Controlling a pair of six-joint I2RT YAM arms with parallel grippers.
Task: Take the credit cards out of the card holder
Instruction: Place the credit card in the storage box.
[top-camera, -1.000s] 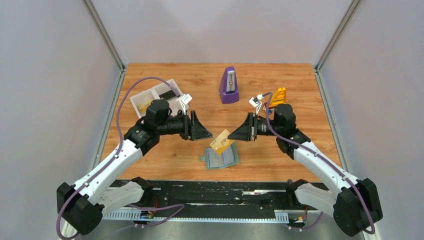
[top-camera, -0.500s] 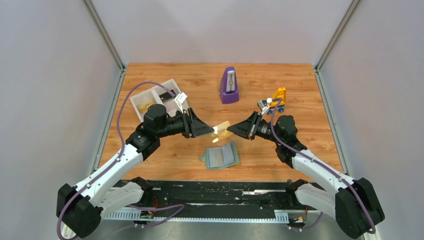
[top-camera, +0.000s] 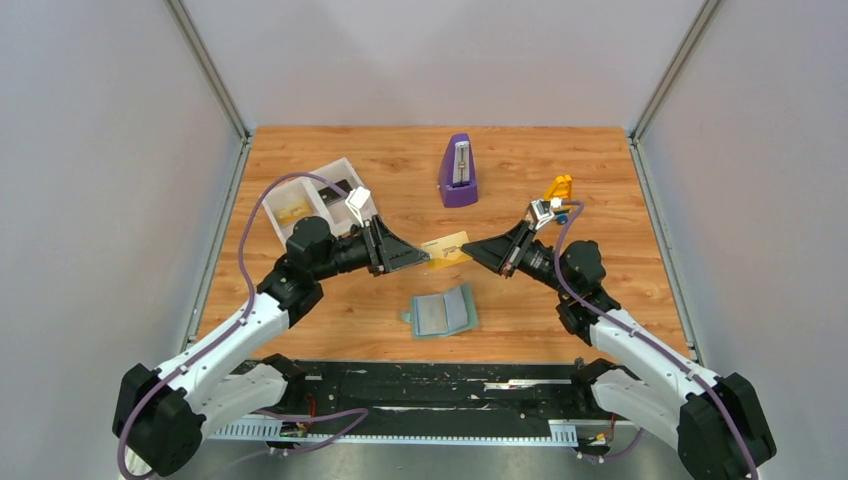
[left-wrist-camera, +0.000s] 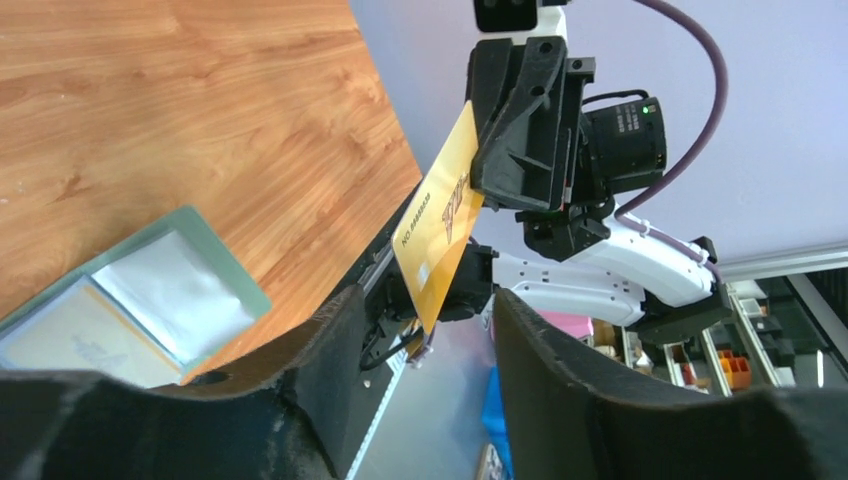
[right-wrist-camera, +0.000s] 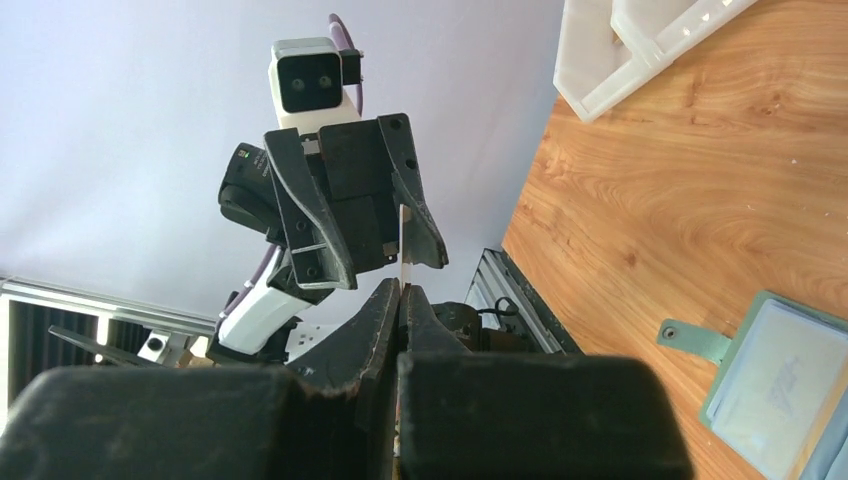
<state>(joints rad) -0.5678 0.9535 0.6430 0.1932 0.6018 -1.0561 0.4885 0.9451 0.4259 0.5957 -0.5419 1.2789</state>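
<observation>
The yellowish-gold credit card (top-camera: 445, 247) hangs in the air between my two grippers, above the table. My right gripper (top-camera: 468, 250) is shut on its right end; in the right wrist view the card (right-wrist-camera: 403, 245) shows edge-on, sticking out of the closed gripper (right-wrist-camera: 402, 288). My left gripper (top-camera: 425, 258) is open, and the card's (left-wrist-camera: 440, 225) free corner reaches between its spread fingers (left-wrist-camera: 428, 305) without touching them. The pale teal card holder (top-camera: 441, 312) lies open on the table below, grey pockets up (left-wrist-camera: 130, 300) (right-wrist-camera: 780, 380). I cannot pick out the dark card for sure.
A white two-compartment tray (top-camera: 318, 200) stands at the back left, behind my left arm, with a dark flat piece and a yellowish piece inside. A purple metronome (top-camera: 458, 170) stands at the back centre. An orange toy (top-camera: 557, 190) sits behind my right gripper.
My right gripper has lifted the gold card away from the holder and carried it up and back. My left gripper has closed in, so the card's end is now between its open fingers.
</observation>
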